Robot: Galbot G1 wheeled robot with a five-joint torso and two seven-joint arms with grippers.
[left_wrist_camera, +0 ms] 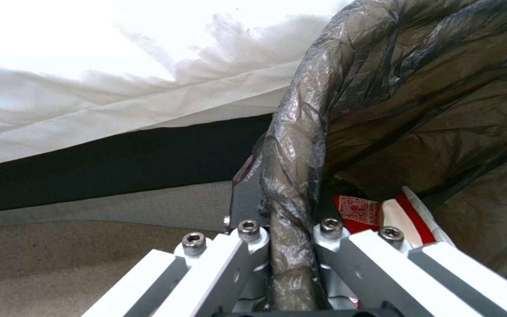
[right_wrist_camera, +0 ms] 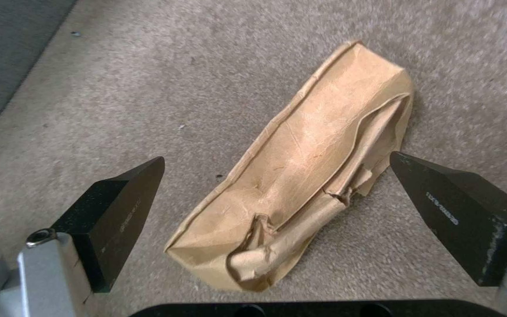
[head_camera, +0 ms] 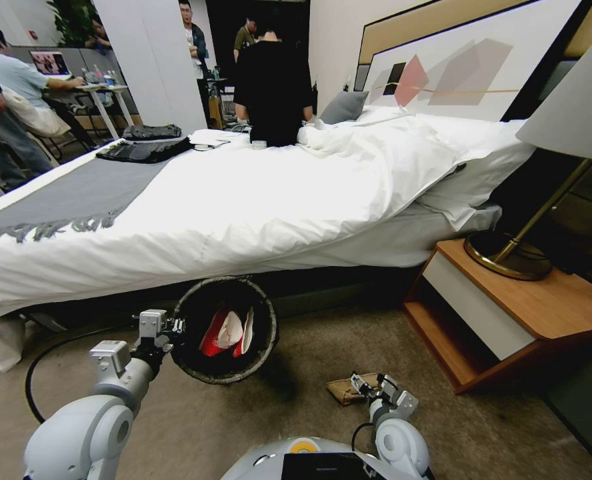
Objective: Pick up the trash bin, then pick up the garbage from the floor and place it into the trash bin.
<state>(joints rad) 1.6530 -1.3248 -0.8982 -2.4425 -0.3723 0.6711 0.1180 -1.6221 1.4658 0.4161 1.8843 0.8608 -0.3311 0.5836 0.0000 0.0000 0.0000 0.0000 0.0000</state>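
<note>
The trash bin [head_camera: 226, 331] is gripped at its rim by the left claw [head_camera: 176, 327], just below the bed [head_camera: 243, 200]. Red-and-white wrappers [head_camera: 228, 332] lie inside. Right of the bin, brown crumpled paper [head_camera: 346, 390] is met by the right claw [head_camera: 369, 385].

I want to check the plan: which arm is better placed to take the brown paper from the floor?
The right. The right gripper is open above the brown paper, while the left gripper is shut on the trash bin rim.

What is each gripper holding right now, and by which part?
The left gripper is shut on the trash bin, clamping its bag-covered rim. The right gripper holds nothing: it is open above the brown crumpled paper on the floor.
</note>
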